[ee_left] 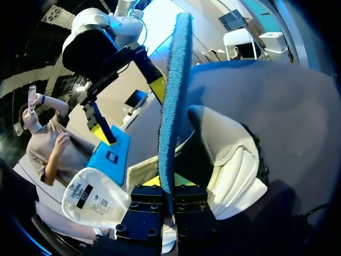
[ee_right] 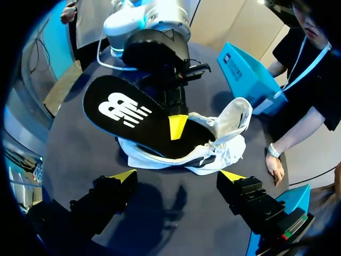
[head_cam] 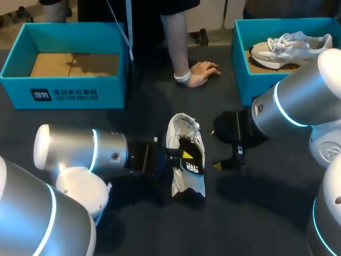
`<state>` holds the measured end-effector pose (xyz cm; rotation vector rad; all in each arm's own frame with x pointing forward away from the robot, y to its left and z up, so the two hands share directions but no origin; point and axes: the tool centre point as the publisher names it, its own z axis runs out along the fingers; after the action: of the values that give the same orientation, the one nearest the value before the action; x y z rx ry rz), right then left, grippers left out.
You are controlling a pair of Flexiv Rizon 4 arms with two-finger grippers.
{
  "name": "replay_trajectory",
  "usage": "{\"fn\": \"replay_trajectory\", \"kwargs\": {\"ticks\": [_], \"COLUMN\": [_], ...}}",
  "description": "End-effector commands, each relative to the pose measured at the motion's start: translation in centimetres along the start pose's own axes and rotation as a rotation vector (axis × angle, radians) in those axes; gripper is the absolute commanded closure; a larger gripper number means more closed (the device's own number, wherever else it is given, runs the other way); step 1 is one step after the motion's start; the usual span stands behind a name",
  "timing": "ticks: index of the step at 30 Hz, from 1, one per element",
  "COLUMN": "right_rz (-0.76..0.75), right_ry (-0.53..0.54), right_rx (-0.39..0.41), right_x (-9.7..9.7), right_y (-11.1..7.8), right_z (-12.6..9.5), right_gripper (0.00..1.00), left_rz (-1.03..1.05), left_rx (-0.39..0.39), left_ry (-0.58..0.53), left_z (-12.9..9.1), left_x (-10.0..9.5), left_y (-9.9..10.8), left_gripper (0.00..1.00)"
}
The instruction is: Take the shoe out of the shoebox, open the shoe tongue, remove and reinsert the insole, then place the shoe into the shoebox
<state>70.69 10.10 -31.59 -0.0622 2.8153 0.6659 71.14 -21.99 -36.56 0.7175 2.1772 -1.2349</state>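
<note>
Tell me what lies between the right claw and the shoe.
Nothing but bare table lies between the open right claw and the shoe. The right wrist view shows it plainly, and the head view agrees.

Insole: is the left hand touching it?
Touching. In the left wrist view the insole stands edge-on, clamped between both fingers of the left hand; the right wrist view shows a yellow tip on its face.
</note>
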Motion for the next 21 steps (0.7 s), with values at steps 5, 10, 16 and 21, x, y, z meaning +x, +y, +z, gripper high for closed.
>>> {"fn": "replay_trajectory", "kwargs": {"ticks": [5, 10, 16, 21], "right_rz": [0.001, 0.001, 0.001, 0.001], "right_ry": [-0.002, -0.002, -0.002, -0.002], "right_rx": [-0.002, -0.002, -0.002, -0.002], "right_x": [0.1, 0.1, 0.1, 0.1], "right_y": [0.0, 0.0, 0.0, 0.0], "right_z": [0.0, 0.0, 0.0, 0.0], "right_gripper": [0.00, 0.00, 0.00, 0.00], "left_rz": [0.007, 0.004, 0.024, 0.037], "left_rx": [-0.025, 0.008, 0.027, 0.036], "left_ry": [-0.010, -0.029, -0.023, -0.017], "left_z": [1.5, 0.7, -0.4, -1.4], "left_x": [0.0, -0.4, -0.5, -0.2], "left_y": [1.3, 0.1, -1.3, -2.3], "left_gripper": [1.00, 0.64, 0.68, 0.69]}}
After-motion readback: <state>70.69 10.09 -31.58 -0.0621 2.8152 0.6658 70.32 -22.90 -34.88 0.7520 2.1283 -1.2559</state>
